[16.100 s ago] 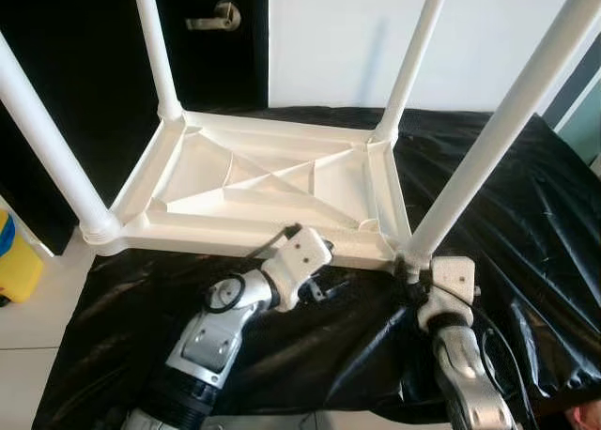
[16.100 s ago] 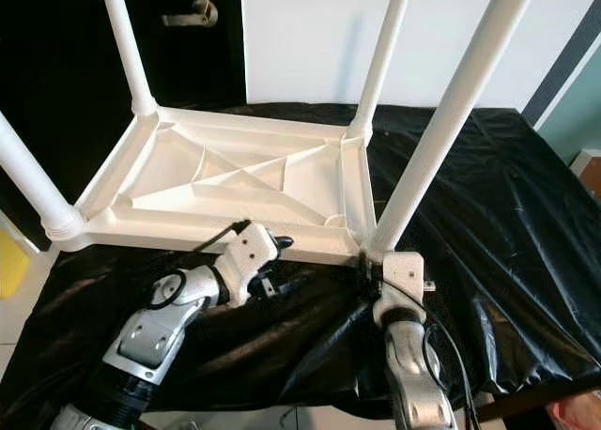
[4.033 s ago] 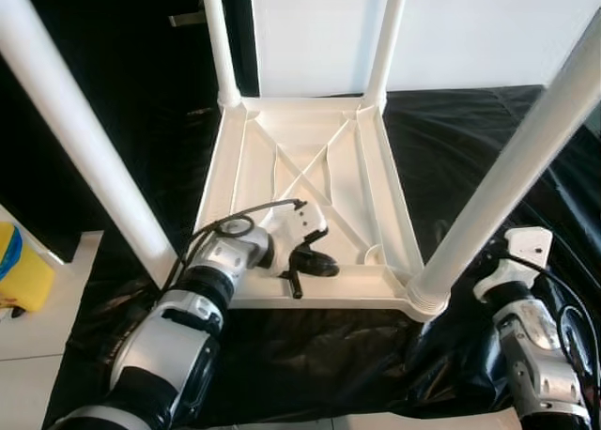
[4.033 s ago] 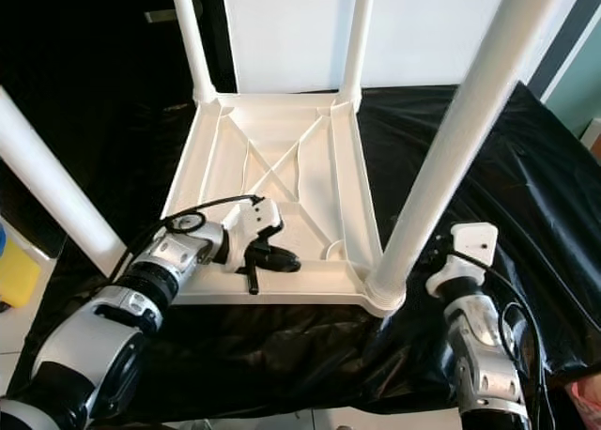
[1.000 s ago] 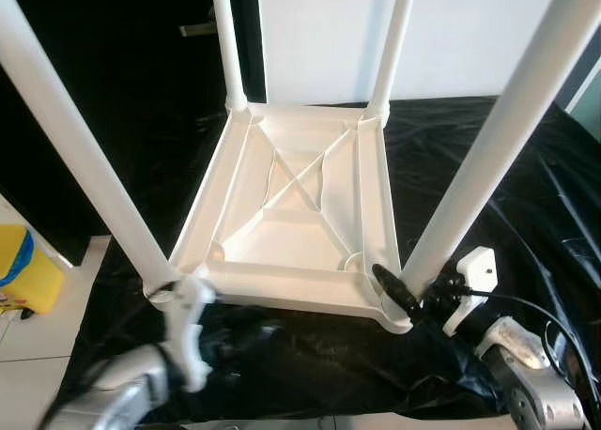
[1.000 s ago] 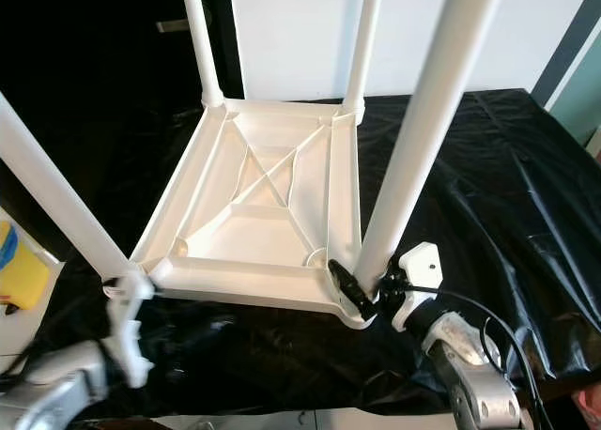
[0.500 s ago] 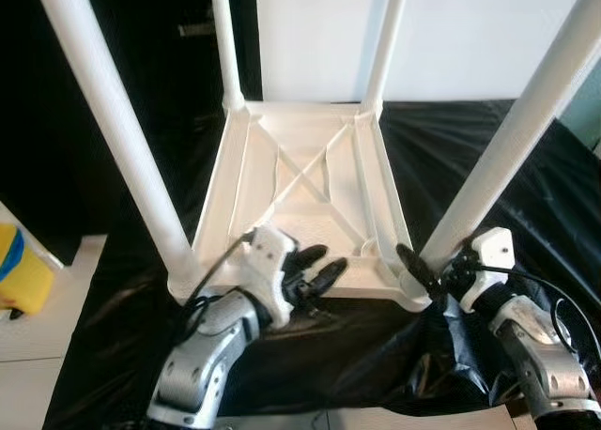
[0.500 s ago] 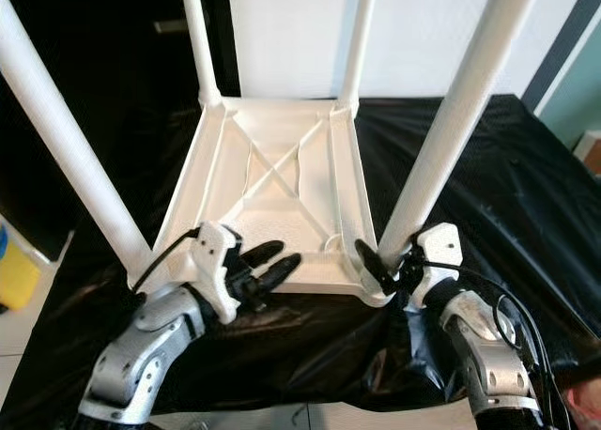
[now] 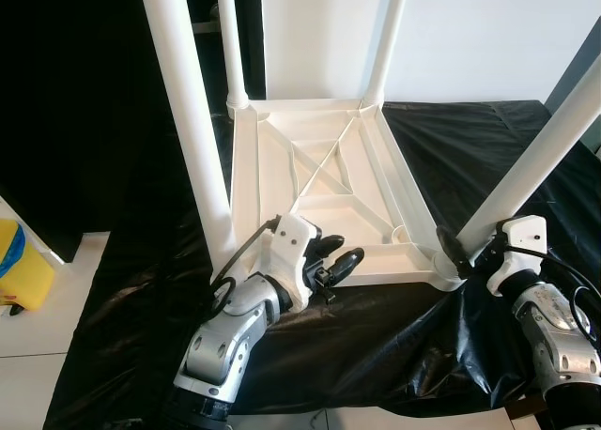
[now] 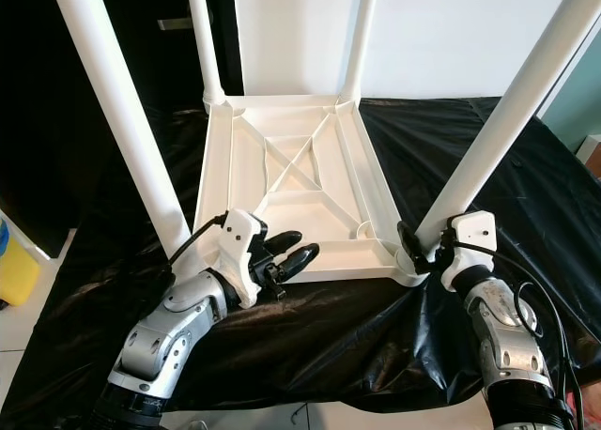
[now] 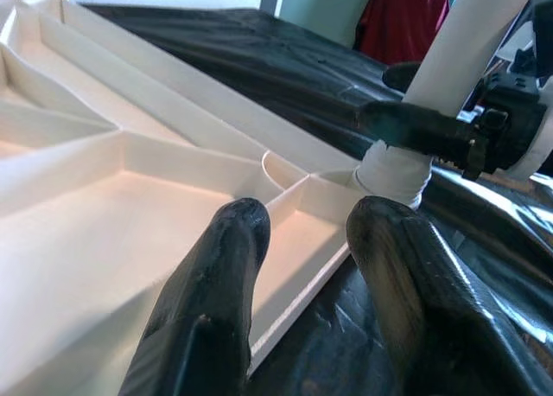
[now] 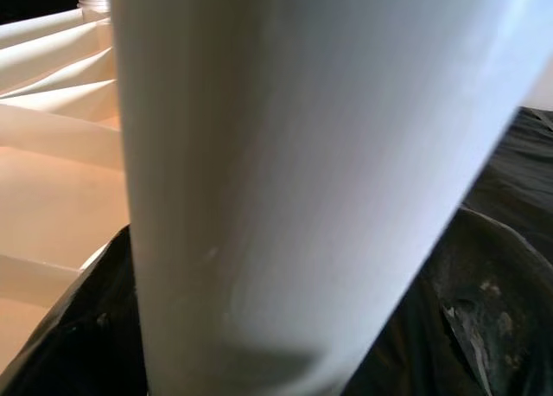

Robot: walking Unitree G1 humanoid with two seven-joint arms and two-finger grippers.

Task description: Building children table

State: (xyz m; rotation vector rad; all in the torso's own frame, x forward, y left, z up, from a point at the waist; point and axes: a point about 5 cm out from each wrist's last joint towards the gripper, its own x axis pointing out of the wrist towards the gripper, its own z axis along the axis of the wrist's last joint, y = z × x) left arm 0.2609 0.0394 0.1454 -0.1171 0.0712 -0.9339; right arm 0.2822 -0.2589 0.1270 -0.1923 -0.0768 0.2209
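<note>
Now | left gripper (image 9: 333, 259) over table (image 9: 324, 181) near edge | right gripper (image 10: 410, 243) at leg (image 10: 512, 120)

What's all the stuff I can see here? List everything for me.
Table top: one, white, upside down on the black sheet, ribbed underside up.
Table legs: four, white, standing up from its corners.
Black sheet: one, glossy, spread beneath the table.
Yellow container: one, on the floor at far left.
Door handle: one, metal, on the dark door behind.
Left gripper: black fingers open, at the table's near edge.
Right gripper: at the base of the near right leg.
</note>
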